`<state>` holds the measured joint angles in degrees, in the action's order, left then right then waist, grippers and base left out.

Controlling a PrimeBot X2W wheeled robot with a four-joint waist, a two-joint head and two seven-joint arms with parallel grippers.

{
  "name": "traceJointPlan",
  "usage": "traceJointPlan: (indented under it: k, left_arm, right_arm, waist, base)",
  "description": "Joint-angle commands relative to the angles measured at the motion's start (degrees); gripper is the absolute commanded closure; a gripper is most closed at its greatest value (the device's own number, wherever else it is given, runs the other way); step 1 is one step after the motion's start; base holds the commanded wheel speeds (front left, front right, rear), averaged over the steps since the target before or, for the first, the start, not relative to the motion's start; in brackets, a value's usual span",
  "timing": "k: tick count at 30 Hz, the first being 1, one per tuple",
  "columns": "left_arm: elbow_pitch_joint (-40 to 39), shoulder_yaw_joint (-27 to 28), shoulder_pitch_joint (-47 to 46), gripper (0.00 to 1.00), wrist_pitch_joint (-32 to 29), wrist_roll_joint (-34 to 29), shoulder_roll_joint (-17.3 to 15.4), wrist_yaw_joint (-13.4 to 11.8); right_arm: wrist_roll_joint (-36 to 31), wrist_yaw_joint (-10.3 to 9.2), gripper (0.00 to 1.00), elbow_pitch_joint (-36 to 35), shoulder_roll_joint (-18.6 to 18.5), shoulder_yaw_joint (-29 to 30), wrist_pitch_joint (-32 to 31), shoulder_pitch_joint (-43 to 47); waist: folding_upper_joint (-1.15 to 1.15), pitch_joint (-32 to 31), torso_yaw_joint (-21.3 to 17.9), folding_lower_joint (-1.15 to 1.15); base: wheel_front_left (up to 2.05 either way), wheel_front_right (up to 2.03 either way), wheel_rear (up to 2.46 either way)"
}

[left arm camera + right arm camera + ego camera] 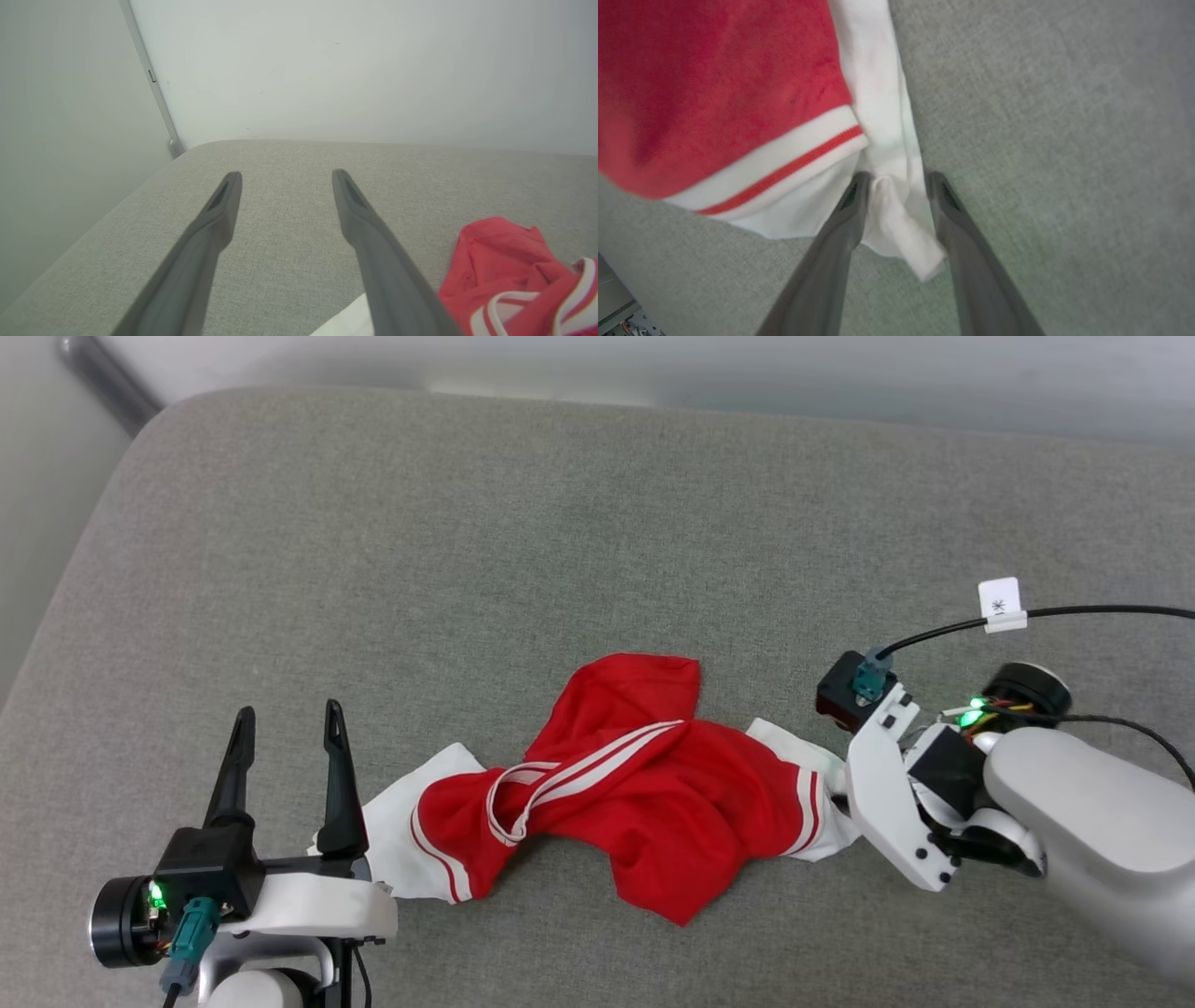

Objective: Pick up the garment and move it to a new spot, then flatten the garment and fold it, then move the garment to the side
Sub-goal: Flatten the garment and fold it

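Red short-sleeved T-shirt of soft fabric with white sleeves (653, 784) lies crumpled at lower centre of the head view, on the grey woven cushion (560, 523). At centre right, the right gripper (896, 177), jaws parted, straddles a white sleeve fold. Lower left, the left gripper (289, 714) gapes wide by the other sleeve.

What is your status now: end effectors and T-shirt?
Left end effector open, beside one white sleeve. Right end effector open, straddling a fold of the other sleeve. Red T-shirt crumpled on grey cushion.
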<state>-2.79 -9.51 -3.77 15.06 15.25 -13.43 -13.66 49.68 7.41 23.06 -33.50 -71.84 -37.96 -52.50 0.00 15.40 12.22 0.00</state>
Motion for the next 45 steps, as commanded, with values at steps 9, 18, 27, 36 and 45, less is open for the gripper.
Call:
traceJointPlan:
  k: [9,18,27,36,45]
  left_arm:
    - [1.68,4.63,2.89,0.0,0.16,-4.33,3.82,4.45]
    - [1.82,7.11,6.53,0.0,0.16,-6.46,6.07,6.93]
    - [2.18,8.98,9.76,0.0,0.16,-7.67,7.51,8.59]
    - [2.67,9.39,8.82,0.0,0.16,-8.99,8.06,10.38]
    - [3.27,9.98,9.5,0.0,0.16,-9.58,8.7,11.09]
  right_arm:
    - [-0.25,0.06,1.0,-1.45,-1.93,-0.5,17.05,-6.72]
    - [-1.11,0.05,1.0,-8.96,-13.45,5.24,25.48,-0.97]
    - [1.89,0.06,1.0,-7.98,-18.2,16.17,28.28,23.6]
    - [3.04,0.06,1.0,3.35,-14.26,25.3,29.71,40.33]
    - [-0.74,0.06,0.0,3.3,-12.56,32.93,33.15,40.49]
  waist:
    - [0.0,-6.51,-3.28,0.0]
    - [0.0,-10.74,-5.8,0.0]
    - [0.0,-13.07,-8.8,0.0]
    - [0.0,-12.49,-9.33,0.0]
    - [0.0,-12.95,-9.65,0.0]
  base:
    - [0.0,0.0,0.0]
    - [0.0,0.0,0.0]
    - [0.0,0.0,0.0]
    - [0.0,0.0,0.0]
    - [0.0,0.0,0.0]
